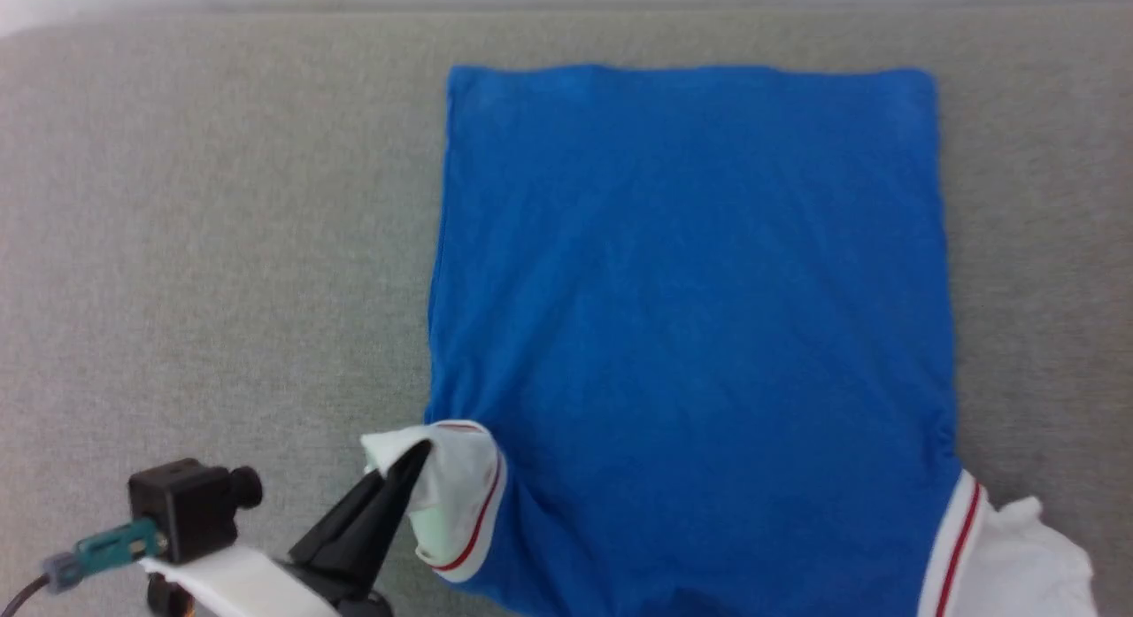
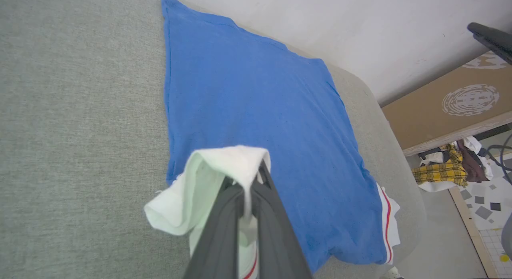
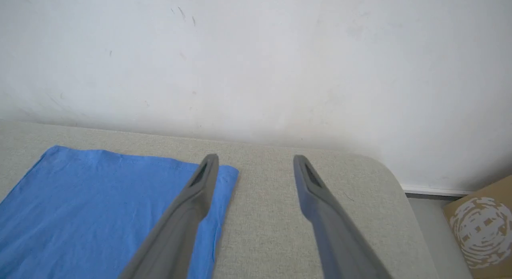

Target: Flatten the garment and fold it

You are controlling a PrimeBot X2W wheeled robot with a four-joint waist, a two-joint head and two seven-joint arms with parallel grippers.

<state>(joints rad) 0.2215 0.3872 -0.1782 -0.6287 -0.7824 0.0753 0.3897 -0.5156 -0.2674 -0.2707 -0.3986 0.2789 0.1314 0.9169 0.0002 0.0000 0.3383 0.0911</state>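
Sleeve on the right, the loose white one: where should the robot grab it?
Pinch the sleeve at its outer white edge, coming in from the right with the open right end effector. It sticks out past the blue shirt onto the couch, so that edge is free.

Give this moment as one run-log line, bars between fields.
left gripper: shut on garment, white sleeve lifted | right gripper: open, empty | garment: body flat on gray cushion
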